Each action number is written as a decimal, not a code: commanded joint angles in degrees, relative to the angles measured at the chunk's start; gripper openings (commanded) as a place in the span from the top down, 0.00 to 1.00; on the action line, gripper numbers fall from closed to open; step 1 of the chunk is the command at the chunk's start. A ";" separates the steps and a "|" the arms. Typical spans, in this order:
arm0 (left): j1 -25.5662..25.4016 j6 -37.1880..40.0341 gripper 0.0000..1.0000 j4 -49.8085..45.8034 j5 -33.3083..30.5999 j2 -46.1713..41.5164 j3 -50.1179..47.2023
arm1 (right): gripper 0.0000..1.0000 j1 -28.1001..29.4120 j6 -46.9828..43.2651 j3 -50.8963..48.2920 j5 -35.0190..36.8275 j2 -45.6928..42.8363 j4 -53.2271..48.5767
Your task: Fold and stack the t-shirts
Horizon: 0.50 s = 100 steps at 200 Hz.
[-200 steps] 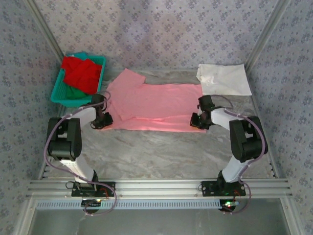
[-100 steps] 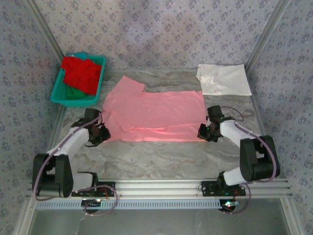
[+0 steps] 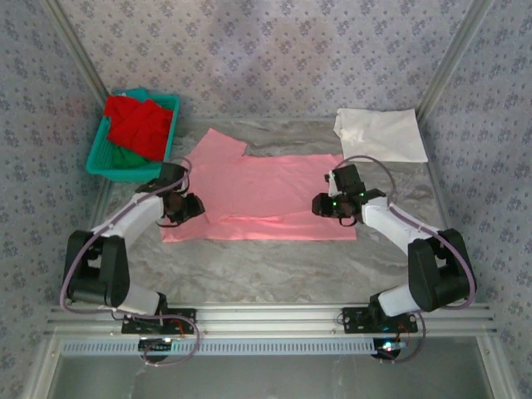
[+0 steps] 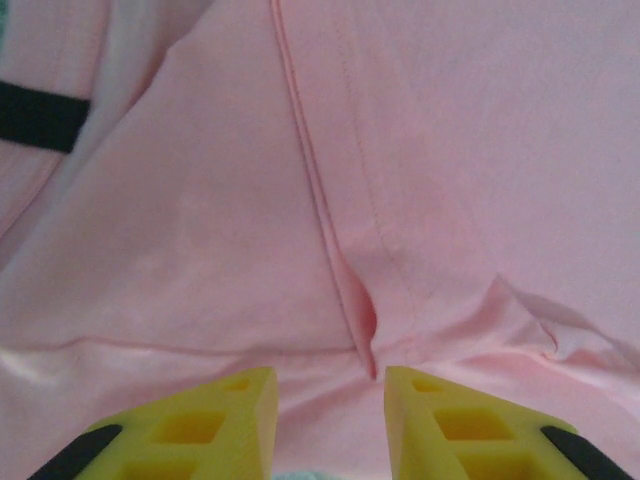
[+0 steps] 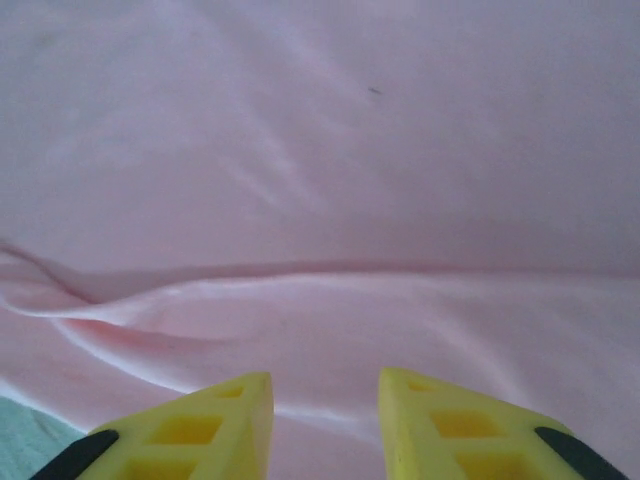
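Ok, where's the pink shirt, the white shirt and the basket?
pink t-shirt (image 3: 266, 195), top view, the middle of its spread-out body.
white t-shirt (image 3: 382, 135), top view, the middle of the folded cloth.
teal basket (image 3: 125, 172), top view, its near wall.

No writing can be read anywhere. The pink t-shirt is plain cloth. The wallpaper bears only a repeating floral motif.

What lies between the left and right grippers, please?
In the top external view, the flat body of the light pink t-shirt spans the stretch between the left gripper and the right gripper.
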 commanded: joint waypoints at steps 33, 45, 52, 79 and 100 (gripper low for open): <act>-1.64 -0.75 0.63 3.86 0.54 5.87 2.15 | 0.61 4.71 -5.58 -4.28 -1.54 0.48 18.13; -1.77 -0.93 0.64 4.73 0.49 6.66 2.09 | 0.61 5.28 -5.52 -4.74 -1.38 0.79 19.57; -1.74 -1.07 0.67 5.20 0.58 7.12 2.07 | 0.61 5.24 -4.45 -4.64 -1.72 1.20 19.94; -2.45 -1.10 0.72 6.85 0.85 8.90 2.45 | 0.61 5.32 -2.57 -5.25 -4.10 1.84 22.22; -3.05 -1.02 0.75 7.01 0.94 10.75 3.68 | 0.61 5.39 -2.34 -7.05 -4.80 1.54 25.01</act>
